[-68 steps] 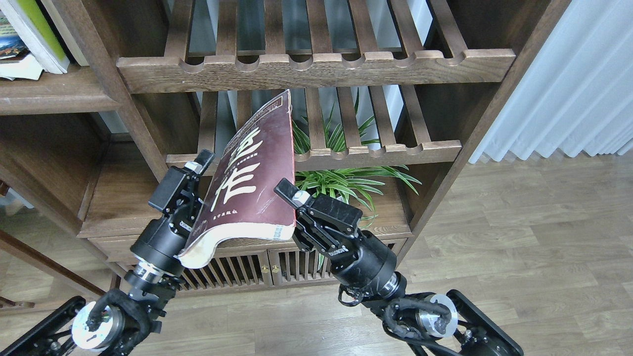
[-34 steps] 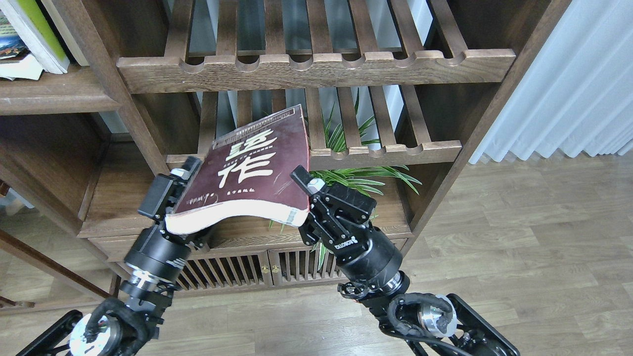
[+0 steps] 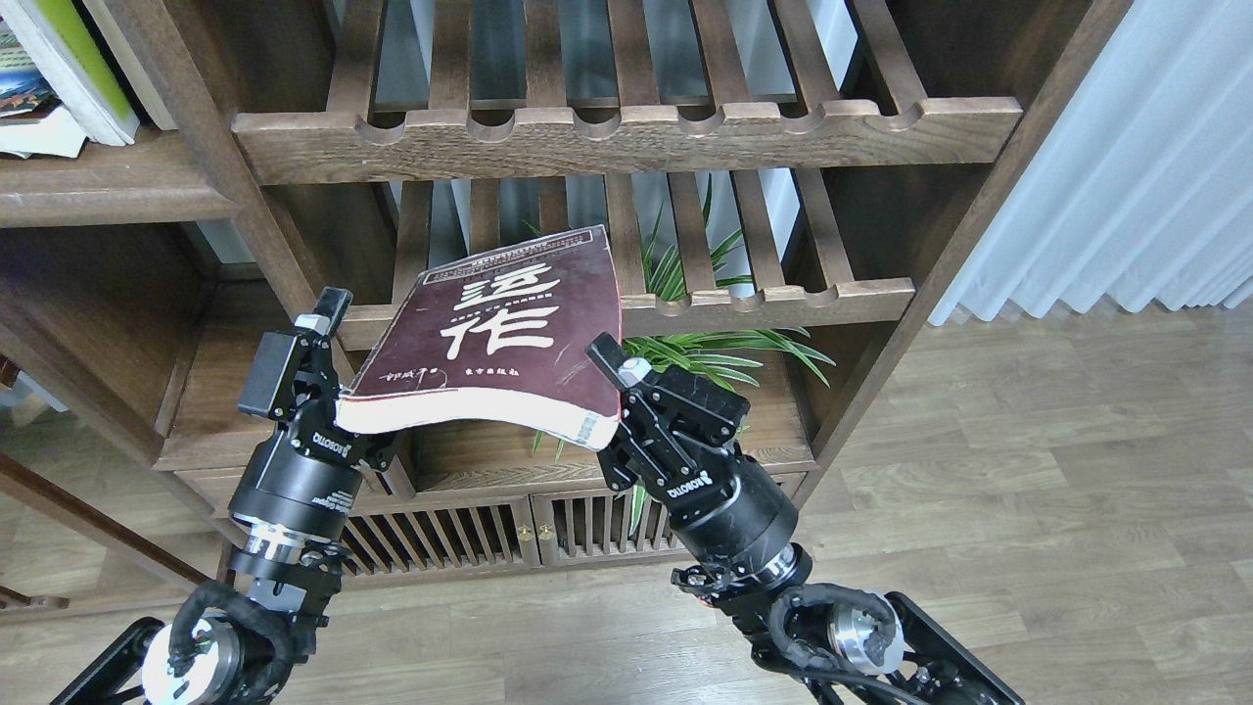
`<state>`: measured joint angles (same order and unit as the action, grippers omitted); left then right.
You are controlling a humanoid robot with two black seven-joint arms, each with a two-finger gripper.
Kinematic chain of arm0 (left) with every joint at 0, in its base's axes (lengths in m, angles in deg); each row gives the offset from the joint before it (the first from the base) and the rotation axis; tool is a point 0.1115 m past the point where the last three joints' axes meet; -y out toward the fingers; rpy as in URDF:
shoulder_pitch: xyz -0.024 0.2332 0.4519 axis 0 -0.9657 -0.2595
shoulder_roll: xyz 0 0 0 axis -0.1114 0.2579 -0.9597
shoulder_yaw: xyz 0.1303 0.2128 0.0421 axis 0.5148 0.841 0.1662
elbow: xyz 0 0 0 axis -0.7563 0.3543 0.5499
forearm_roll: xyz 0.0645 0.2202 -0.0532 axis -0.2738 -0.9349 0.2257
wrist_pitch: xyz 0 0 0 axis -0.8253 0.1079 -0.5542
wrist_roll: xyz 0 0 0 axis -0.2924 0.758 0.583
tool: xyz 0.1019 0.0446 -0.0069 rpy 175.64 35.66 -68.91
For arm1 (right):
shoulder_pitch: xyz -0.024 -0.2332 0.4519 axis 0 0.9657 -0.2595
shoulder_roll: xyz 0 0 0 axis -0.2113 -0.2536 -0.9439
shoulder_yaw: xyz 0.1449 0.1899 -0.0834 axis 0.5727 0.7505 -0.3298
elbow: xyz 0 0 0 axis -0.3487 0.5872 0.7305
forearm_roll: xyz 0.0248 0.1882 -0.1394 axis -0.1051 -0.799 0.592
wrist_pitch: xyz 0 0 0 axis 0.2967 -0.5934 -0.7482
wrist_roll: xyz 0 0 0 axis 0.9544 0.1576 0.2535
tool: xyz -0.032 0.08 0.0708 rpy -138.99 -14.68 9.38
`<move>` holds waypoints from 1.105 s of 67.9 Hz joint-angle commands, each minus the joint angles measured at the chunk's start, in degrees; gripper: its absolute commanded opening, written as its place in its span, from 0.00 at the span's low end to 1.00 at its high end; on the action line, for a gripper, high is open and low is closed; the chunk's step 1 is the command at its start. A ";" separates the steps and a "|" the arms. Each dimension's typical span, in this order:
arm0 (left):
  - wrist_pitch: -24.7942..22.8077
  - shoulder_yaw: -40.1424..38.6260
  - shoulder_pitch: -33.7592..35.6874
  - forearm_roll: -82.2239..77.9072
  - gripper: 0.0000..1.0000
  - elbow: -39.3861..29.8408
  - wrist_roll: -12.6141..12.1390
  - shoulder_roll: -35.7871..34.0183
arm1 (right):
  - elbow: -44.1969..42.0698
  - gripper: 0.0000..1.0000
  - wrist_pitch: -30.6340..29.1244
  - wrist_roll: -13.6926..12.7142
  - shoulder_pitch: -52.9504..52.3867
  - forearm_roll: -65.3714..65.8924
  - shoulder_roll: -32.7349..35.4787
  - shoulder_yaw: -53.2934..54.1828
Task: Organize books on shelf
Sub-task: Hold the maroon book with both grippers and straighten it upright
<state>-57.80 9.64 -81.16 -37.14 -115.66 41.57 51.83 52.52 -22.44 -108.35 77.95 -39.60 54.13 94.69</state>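
The thick maroon book (image 3: 499,333) with big white Chinese characters lies almost flat, cover up, sagging between my two grippers in front of the bookcase. My right gripper (image 3: 612,397) is shut on its lower right corner. My left gripper (image 3: 328,377) is at its lower left corner; the visible finger (image 3: 328,308) stands clear of the cover and the other is hidden under the book. The shelf (image 3: 108,186), a solid dark board, is at the upper left. On it lean the yellow-green book (image 3: 78,59) and a small book with a blue picture (image 3: 20,88).
Two slatted racks with notched rails cross the bookcase, one above (image 3: 626,137) and one behind the maroon book (image 3: 764,299). A green plant (image 3: 700,357) stands on the lower board behind my right gripper. A white curtain (image 3: 1126,157) hangs at the right.
The maroon book has tipped from nearly upright to almost flat. My left gripper has moved left and its finger has come off the cover. My right gripper has shifted slightly with the corner.
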 commanded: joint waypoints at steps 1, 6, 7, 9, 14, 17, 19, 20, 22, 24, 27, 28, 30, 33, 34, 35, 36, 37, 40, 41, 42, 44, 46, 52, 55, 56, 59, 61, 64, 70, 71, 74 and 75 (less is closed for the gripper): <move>0.00 0.33 0.02 -0.09 1.00 -0.01 -0.26 1.96 | -0.08 0.01 0.00 0.00 0.03 -0.04 0.00 0.00; 0.00 0.50 0.46 -0.17 0.99 -0.01 -0.44 2.66 | -0.08 0.01 0.09 0.00 0.03 -0.04 0.00 -0.09; 0.00 0.50 0.63 -0.18 0.99 -0.01 -0.44 2.92 | -0.08 0.01 0.09 0.00 0.03 -0.04 0.00 -0.09; 0.00 0.50 0.72 -0.26 0.99 -0.01 -0.44 3.10 | -0.08 0.01 0.09 0.00 0.03 -0.04 0.00 -0.18; 0.00 0.68 1.51 -0.44 0.98 0.08 -0.53 3.80 | -0.08 0.01 0.09 0.00 0.03 -0.04 0.00 -0.18; 0.00 0.85 1.86 -0.44 0.98 0.17 -0.53 4.07 | -0.16 0.01 0.09 0.00 0.03 0.05 0.00 -0.18; 0.00 1.03 1.86 -0.53 0.98 0.17 -0.61 4.24 | -0.16 0.01 0.09 0.00 0.03 -0.04 0.00 -0.27; 0.00 1.20 1.95 -0.53 0.98 0.26 -0.61 4.24 | -0.25 0.01 0.09 0.00 0.03 0.05 0.00 -0.27; 0.00 2.08 1.95 -0.61 0.98 0.34 -0.88 4.24 | -0.43 0.01 0.09 0.00 0.03 0.05 0.00 -0.44; 0.00 2.52 1.95 -0.61 0.98 0.43 -0.88 4.24 | -0.43 0.01 0.09 0.00 0.03 0.05 0.00 -0.44; 0.00 3.14 1.95 -0.70 0.98 0.52 -0.97 4.24 | -0.43 0.01 0.09 0.00 0.03 0.05 0.00 -0.53; 0.00 3.23 1.95 -0.79 0.98 0.52 -0.97 4.24 | -0.43 0.01 0.09 0.00 0.03 0.05 0.00 -0.53; 0.00 3.58 1.95 -0.97 0.98 0.61 -1.05 4.24 | -0.43 0.01 0.09 0.00 0.03 0.05 0.00 -0.53; 0.00 4.19 1.95 -1.75 0.98 0.87 -1.05 4.24 | -0.43 0.01 0.09 0.00 0.03 0.14 0.00 -0.53; 0.00 4.37 1.95 -1.93 0.98 0.96 -1.05 4.24 | -0.43 0.01 0.09 0.00 0.03 0.23 0.00 -0.53; 0.00 4.46 1.95 -2.28 0.98 1.05 -1.05 4.07 | -0.43 0.01 0.09 0.00 0.03 0.14 0.00 -0.53; 0.00 4.72 1.95 -2.89 0.98 1.22 -1.05 4.07 | -0.43 0.01 0.09 0.00 0.03 0.23 0.00 -0.53; 0.00 4.81 1.95 -3.25 0.98 1.31 -1.05 4.07 | -0.43 0.01 0.09 0.00 0.03 0.23 0.00 -0.53; 0.00 4.99 1.95 -4.48 0.98 1.75 -1.05 4.07 | -0.43 0.01 0.09 0.00 0.03 0.32 0.00 -0.53; 0.00 4.99 1.95 -4.74 0.98 1.84 -1.05 4.07 | -0.43 0.01 0.09 0.00 0.03 0.32 0.00 -0.53; 0.00 5.07 1.95 -4.92 0.98 1.93 -1.05 3.98 | -0.43 0.01 0.09 0.00 0.03 0.32 0.00 -0.53; 0.00 5.07 1.87 -5.62 0.98 2.19 -1.05 3.89 | -0.43 0.01 0.09 0.00 0.03 0.49 0.00 -0.53; 0.00 5.07 1.86 -5.80 0.98 2.28 -1.05 3.80 | -0.43 0.01 0.09 0.00 0.03 0.58 0.00 -0.53; 0.00 4.99 1.86 -5.89 0.98 2.45 -0.97 3.45 | -0.43 0.01 0.09 0.00 0.03 0.58 0.00 -0.53; 0.00 4.81 1.95 -5.89 0.98 2.54 -0.97 3.28 | -0.43 0.01 0.09 0.00 0.03 0.58 0.00 -0.53; 0.00 4.81 1.95 -5.89 0.98 2.54 -0.97 3.28 | -0.43 0.01 0.09 0.00 0.03 0.58 0.00 -0.53; 0.00 4.46 1.95 -5.89 0.98 2.63 -0.97 3.10 | -0.43 0.01 0.09 0.00 0.03 0.58 0.00 -0.53; 0.00 4.46 1.86 -5.89 0.98 2.80 -0.97 2.93 | -0.43 0.01 0.09 0.00 0.12 0.67 0.00 -0.53; 0.00 4.28 1.95 -5.89 0.98 2.98 -0.97 2.93 | -0.43 0.01 0.00 0.00 0.12 0.67 0.00 -0.53; 0.00 4.11 1.51 -5.98 0.98 4.12 -1.05 2.58 | -0.52 0.01 0.09 0.00 0.12 1.02 0.00 -0.53; 0.00 4.11 1.51 -5.98 0.98 4.21 -1.05 2.49 | -0.52 0.01 0.00 0.00 0.12 1.02 0.00 -0.53; 0.00 4.54 1.34 -6.15 0.99 5.00 -1.14 2.05 | -0.60 0.01 0.00 0.00 0.12 1.46 0.00 -0.53; 0.00 4.63 1.34 -6.15 0.99 5.18 -1.14 2.05 | -0.60 0.01 0.00 0.00 0.12 1.63 0.00 -0.53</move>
<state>-57.80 13.75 -79.43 -43.10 -112.08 40.56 54.54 52.05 -22.31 -108.34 78.04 -38.73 54.13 94.13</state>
